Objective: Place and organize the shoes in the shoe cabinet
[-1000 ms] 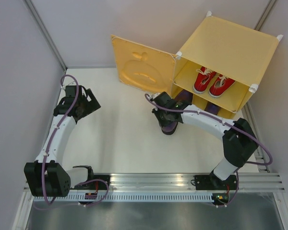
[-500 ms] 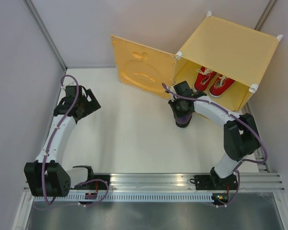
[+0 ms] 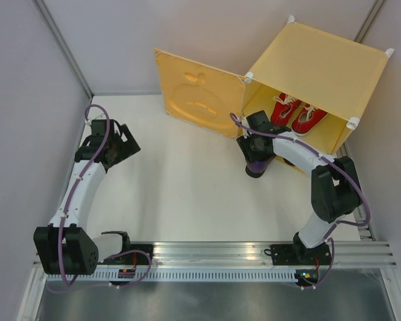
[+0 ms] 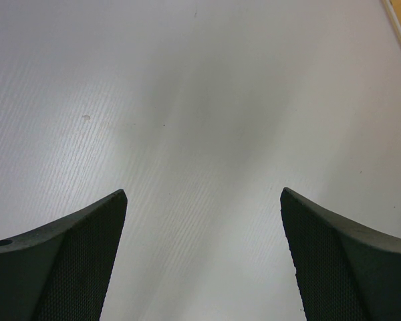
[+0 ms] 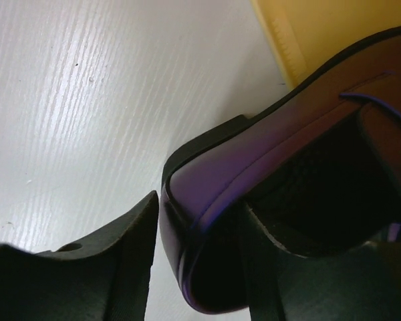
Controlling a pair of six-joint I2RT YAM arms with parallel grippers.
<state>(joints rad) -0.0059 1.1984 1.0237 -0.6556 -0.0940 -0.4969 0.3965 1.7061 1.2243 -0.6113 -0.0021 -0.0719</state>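
Observation:
The yellow-orange shoe cabinet (image 3: 324, 63) stands at the back right, its apple-embossed door (image 3: 197, 95) swung open to the left. Two red sneakers (image 3: 295, 115) sit side by side on its inner shelf. My right gripper (image 3: 256, 160) is opening at the heel wall of a dark purple loafer (image 3: 254, 166), one finger inside it, at the cabinet's lower front-left corner. In the right wrist view the loafer (image 5: 267, 200) fills the frame between the fingers (image 5: 107, 267), with the cabinet edge (image 5: 281, 40) just beyond. My left gripper (image 3: 123, 144) is open and empty at the far left, over bare table (image 4: 200, 134).
White side walls close in the table on the left, back and right. A metal rail (image 3: 214, 257) runs along the near edge by the arm bases. The open door stands upright at the back middle.
My right gripper has carried the purple loafer right and back, from the middle of the table to the cabinet's lower opening. The left arm has not moved.

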